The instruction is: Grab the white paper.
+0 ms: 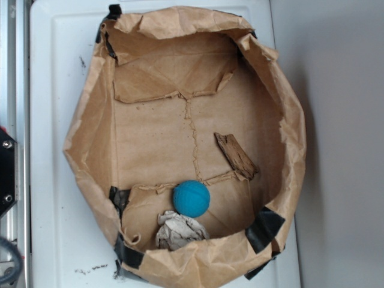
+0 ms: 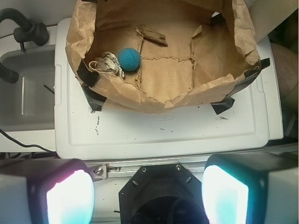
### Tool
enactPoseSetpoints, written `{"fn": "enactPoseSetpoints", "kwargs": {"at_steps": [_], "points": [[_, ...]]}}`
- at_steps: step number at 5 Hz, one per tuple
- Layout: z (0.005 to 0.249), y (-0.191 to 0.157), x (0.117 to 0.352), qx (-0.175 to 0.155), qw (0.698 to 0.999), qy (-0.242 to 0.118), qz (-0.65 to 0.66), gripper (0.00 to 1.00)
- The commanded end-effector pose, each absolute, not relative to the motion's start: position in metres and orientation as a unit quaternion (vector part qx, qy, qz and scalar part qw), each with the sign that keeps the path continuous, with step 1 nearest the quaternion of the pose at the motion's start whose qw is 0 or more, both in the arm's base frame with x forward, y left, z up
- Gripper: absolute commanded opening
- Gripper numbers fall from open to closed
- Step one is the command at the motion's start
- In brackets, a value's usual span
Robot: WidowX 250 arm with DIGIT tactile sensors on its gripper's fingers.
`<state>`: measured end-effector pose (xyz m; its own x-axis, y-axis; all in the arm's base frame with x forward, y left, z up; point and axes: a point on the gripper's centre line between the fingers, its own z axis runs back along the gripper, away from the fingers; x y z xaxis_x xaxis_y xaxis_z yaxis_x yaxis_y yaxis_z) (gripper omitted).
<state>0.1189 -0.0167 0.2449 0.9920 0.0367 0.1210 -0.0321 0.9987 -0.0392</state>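
The white paper [image 1: 179, 231] is a crumpled greyish wad lying at the near wall inside the brown paper bag [image 1: 90, 138], right below the blue ball [image 1: 192, 198]. The wrist view shows the wad [image 2: 108, 63] at the bag's left, touching the ball [image 2: 129, 59]. My gripper [image 2: 147, 196] hangs well back from the bag, above the robot's black base. Its two fingers [image 2: 70, 198] stand wide apart with nothing between them. The gripper does not show in the exterior view.
A brown wood chip [image 1: 236, 156] lies on the bag's floor to the right. The bag sits taped on a white plastic lid [image 2: 159, 130]. A sink with a black faucet [image 2: 23, 30] is left of the lid in the wrist view.
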Motion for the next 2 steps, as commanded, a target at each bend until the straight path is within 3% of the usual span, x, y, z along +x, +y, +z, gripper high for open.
{"fn": "enactPoseSetpoints", "kwargs": {"at_steps": [1, 2], "points": [[0.245, -0.017, 0.119, -0.019, 0.998, -0.061, 0.017, 1.00], [0.240, -0.018, 0.133, -0.033, 0.997, -0.069, -0.004, 1.00]]}}
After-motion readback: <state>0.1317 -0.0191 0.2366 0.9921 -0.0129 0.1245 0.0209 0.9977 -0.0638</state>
